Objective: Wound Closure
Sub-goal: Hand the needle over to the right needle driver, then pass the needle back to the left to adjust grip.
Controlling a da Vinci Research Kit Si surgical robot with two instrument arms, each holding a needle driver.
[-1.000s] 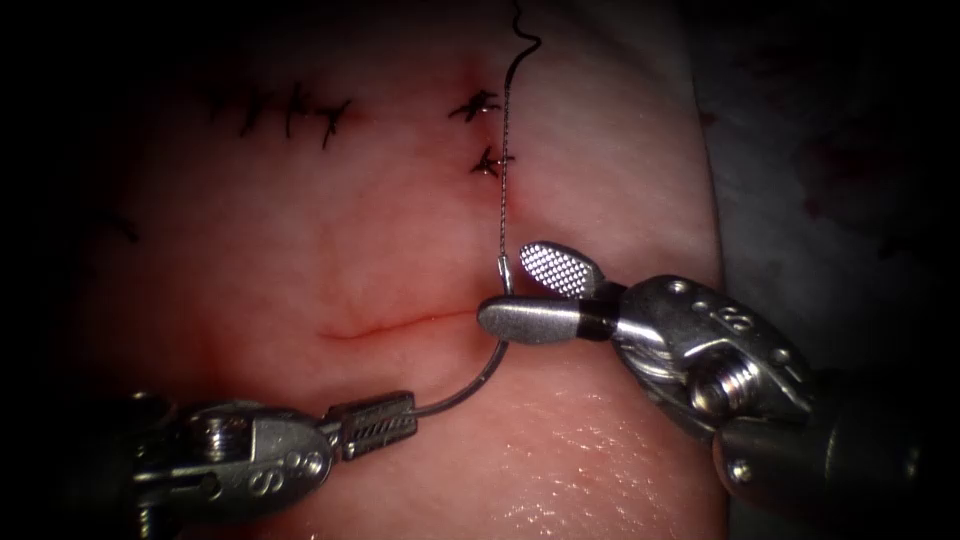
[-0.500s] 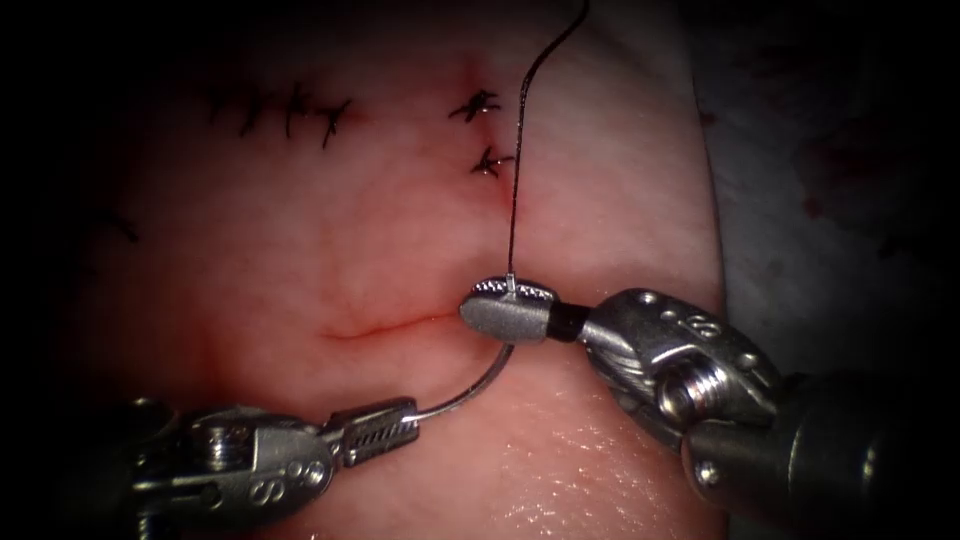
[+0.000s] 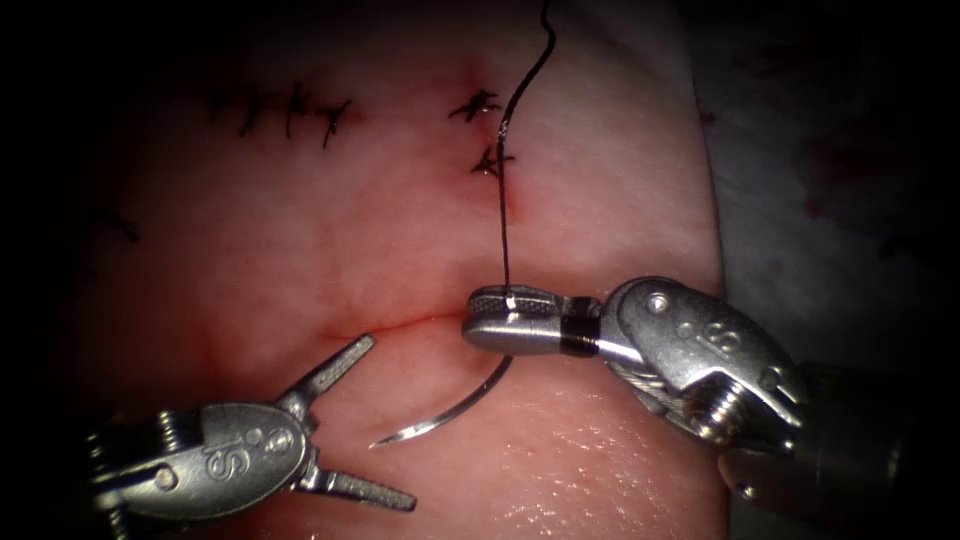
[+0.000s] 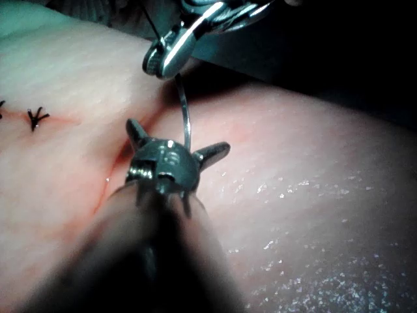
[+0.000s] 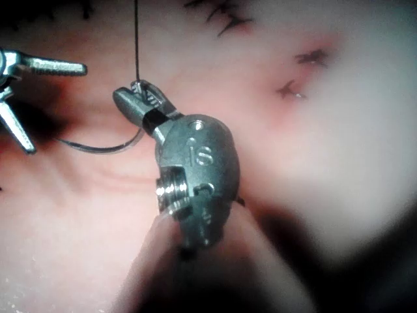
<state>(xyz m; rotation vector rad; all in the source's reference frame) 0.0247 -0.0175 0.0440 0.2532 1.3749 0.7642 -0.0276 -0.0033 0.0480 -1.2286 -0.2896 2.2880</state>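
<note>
Right tool (image 3: pixel 505 318) clamped on the needle (image 3: pixel 455 410) at its thread end, just right of the cut (image 3: pixel 400 325), thread (image 3: pixel 503 200) running up. Needle clear of the tissue (image 3: pixel 300 250), point towards the left tool (image 3: pixel 345 420). Left tool gaping wide, holding nothing.

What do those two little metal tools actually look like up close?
Both are silvery metal. The left tool has two slim ridged jaws on a rounded head stamped "IS". The right tool has broader jaws with cross-hatched inner faces, a black band behind them, and a rounded head with stamped letters, rivets, a threaded screw and thin wire cables.
</note>
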